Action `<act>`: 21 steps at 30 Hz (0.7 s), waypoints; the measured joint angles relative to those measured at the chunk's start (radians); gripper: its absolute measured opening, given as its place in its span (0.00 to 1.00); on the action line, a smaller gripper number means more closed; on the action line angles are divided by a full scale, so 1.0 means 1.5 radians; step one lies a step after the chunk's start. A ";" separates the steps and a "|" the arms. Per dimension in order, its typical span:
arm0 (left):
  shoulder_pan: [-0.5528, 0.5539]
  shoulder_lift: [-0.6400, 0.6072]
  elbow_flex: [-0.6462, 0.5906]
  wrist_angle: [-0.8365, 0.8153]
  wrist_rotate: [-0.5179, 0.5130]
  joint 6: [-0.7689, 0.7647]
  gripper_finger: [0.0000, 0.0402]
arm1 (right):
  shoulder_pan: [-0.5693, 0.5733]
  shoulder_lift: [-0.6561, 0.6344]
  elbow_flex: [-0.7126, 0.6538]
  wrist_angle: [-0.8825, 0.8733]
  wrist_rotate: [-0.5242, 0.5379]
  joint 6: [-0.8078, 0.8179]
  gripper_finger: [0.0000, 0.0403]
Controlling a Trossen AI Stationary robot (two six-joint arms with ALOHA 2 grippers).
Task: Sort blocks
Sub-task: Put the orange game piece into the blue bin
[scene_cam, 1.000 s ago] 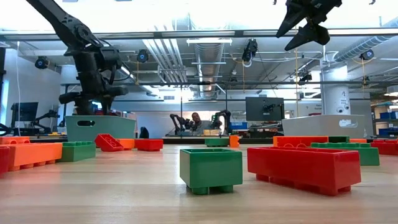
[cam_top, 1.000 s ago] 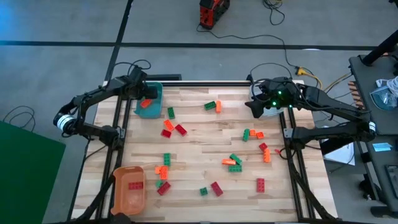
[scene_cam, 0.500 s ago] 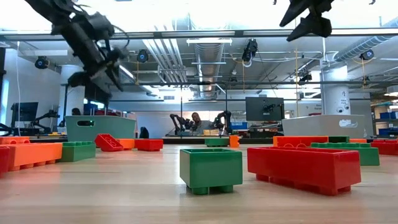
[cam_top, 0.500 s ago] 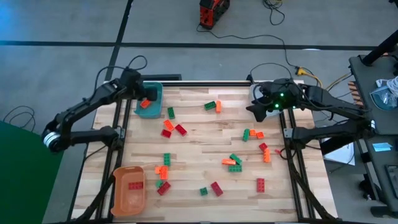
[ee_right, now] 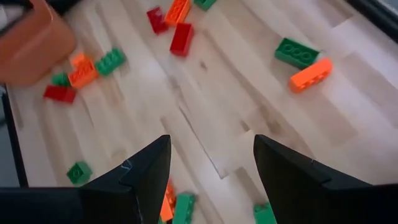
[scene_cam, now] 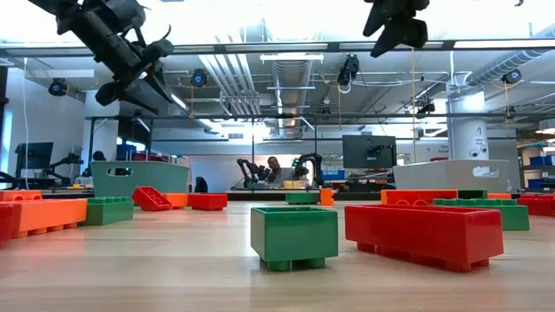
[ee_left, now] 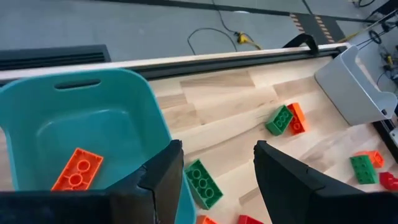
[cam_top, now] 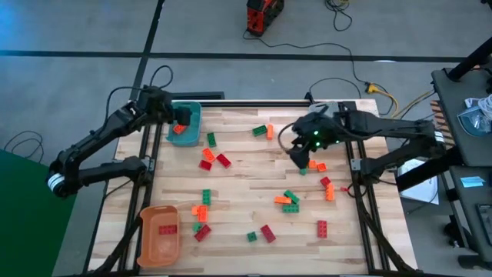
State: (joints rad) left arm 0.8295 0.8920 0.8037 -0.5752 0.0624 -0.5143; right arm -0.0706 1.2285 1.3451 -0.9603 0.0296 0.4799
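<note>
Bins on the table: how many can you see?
3: a teal bin at the far left corner, an orange bin at the near left corner, a grey bin at the far right edge.

I find no writing that I can read in any of my views except an "A" on the white pillar in the room behind. The blocks (cam_top: 289, 199) on my bench (cam_top: 246, 181) show only studs, and the teal bin (ee_left: 74, 130) and orange bin (cam_top: 159, 231) carry no label. A dark monitor (scene_cam: 361, 151) in the room behind might hold text, but it is too far off to tell.
</note>
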 joint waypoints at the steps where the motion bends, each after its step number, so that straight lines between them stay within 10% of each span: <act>1: 0.000 -0.001 0.000 0.000 0.000 0.003 0.43 | 0.007 0.013 0.010 -0.010 0.000 -0.004 0.54; 21: 0.000 -0.003 0.000 0.005 0.001 0.050 0.43 | 0.162 0.137 0.064 -0.195 -0.020 0.075 0.54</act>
State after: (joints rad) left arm 0.8299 0.8883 0.8037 -0.5674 0.0631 -0.4398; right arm 0.1731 1.4342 1.4414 -1.2527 0.0000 0.5920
